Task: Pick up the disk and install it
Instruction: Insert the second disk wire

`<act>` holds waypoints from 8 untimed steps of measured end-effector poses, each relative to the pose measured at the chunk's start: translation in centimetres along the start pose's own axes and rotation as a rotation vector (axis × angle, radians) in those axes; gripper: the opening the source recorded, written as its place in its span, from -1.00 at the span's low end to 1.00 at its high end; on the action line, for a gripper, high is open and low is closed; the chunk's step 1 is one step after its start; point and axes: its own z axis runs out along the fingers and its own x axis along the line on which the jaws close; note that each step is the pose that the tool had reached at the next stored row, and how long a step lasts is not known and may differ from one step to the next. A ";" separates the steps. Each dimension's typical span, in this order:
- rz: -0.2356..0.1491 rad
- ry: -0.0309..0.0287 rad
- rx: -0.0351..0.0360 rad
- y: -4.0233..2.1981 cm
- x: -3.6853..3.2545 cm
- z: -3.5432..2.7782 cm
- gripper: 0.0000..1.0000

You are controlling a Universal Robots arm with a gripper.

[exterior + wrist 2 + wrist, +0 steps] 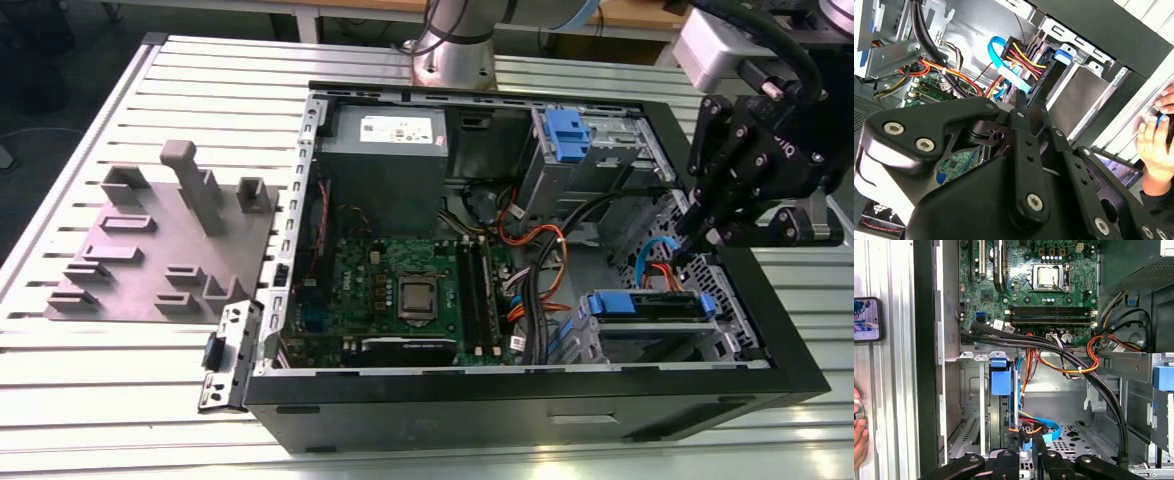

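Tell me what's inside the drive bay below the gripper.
The disk sits in the bay, its blue carrier frame facing up, with blue, orange and yellow cables at its end. The gripper hangs just above. The bay beneath the disk is open.

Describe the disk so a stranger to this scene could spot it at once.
Find the open black computer case on the slatted table. In its near corner on the exterior view's right, below the gripper, sits the disk. It is a flat black slab framed in blue; the blue latch on the far drive cage has no black body.
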 end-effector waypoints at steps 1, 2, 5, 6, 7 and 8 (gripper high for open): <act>0.000 0.0000 0.0000 0.01 0.00 0.00 -0.50; 0.000 -0.0001 0.0000 0.01 0.00 0.01 -0.50; 0.000 0.0003 0.0000 0.01 0.00 0.02 -0.50; 0.000 0.0003 0.0000 0.01 0.00 0.02 -0.50; 0.000 0.0003 0.0000 0.01 0.00 0.02 -0.50; 0.000 0.0003 0.0000 0.01 0.00 0.02 -0.50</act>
